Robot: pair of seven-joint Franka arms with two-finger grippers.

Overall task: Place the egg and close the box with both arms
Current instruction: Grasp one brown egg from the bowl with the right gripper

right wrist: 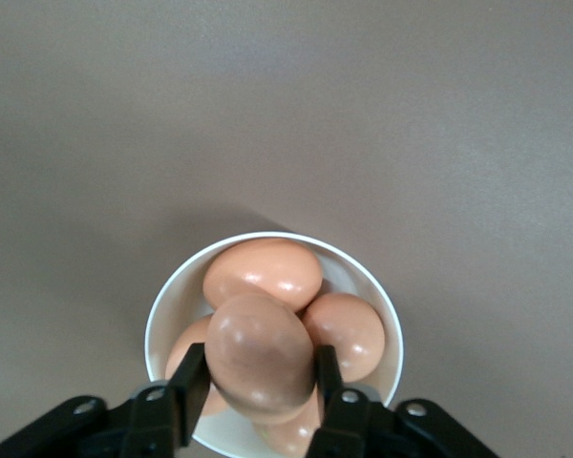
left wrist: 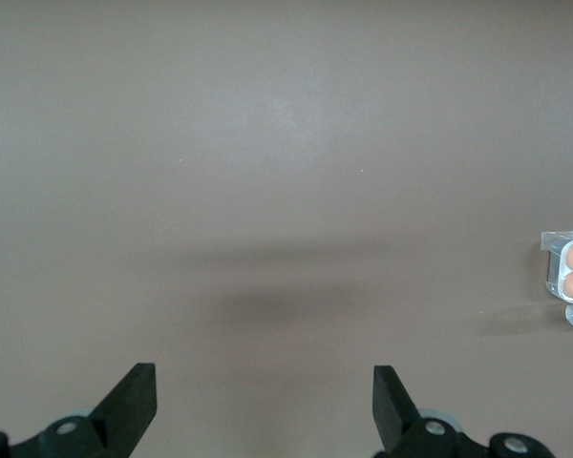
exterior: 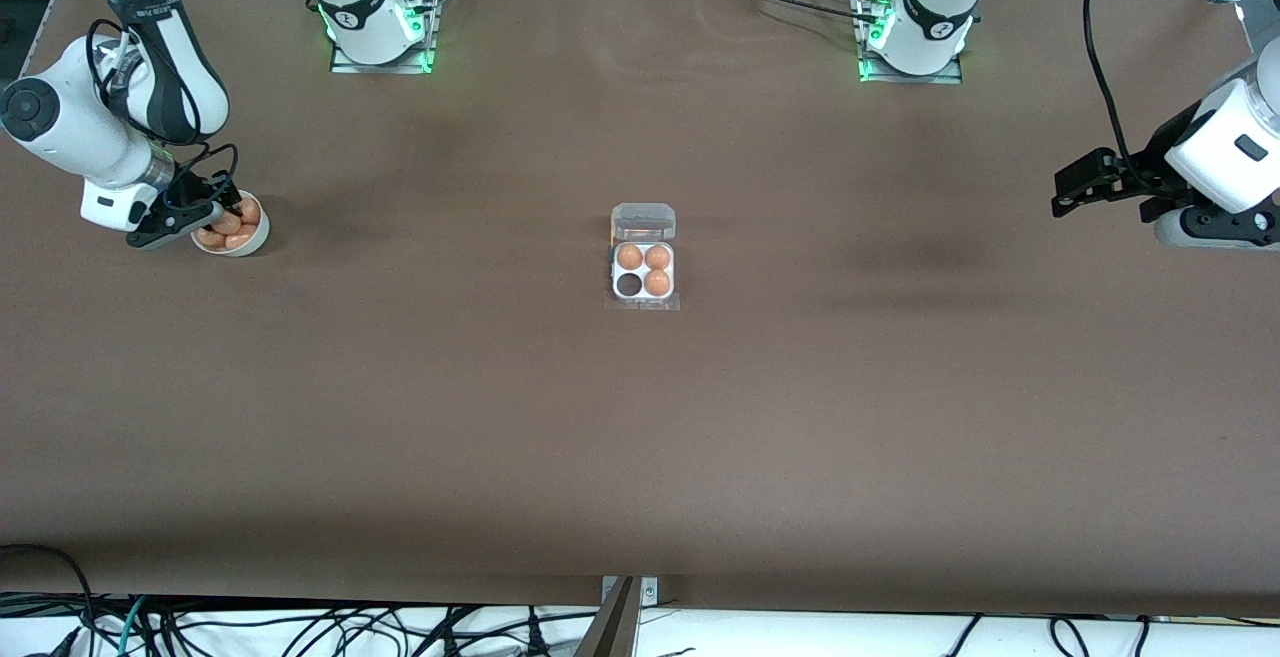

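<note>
Step in hand, as judged: egg pickup from the supply, placement and lid closing not yet done.

Toward the right arm's end of the table, close to that end's edge: one round white bowl (exterior: 235, 237) holding a pile of eggs. Right gripper (right wrist: 260, 386) down at the bowl, fingers pressed against both sides of the egg (right wrist: 260, 356), which sits on top of the pile. Three other eggs plainly seen under and beside it in the right wrist view; a sliver of perhaps one more at the rim, not certain.

At the middle of the table, well apart from every edge: one box (exterior: 643, 272), lid (exterior: 643, 223) open and lying flat toward the robots' bases. Four cells counted: three filled with eggs, one empty cell (exterior: 629, 284), the one nearer to the front camera on the right arm's side.

Toward the left arm's end of the table, near that edge: left gripper (left wrist: 265, 393) waiting above bare tabletop, fingers spread wide, holding nothing.

Next move, as judged: straight lift clear of the bowl without disturbing the pile, carry over to the box, lowering of the egg into the one empty cell, gentle release. Closing of the lid likely to call for both arms, one to steady the box.
</note>
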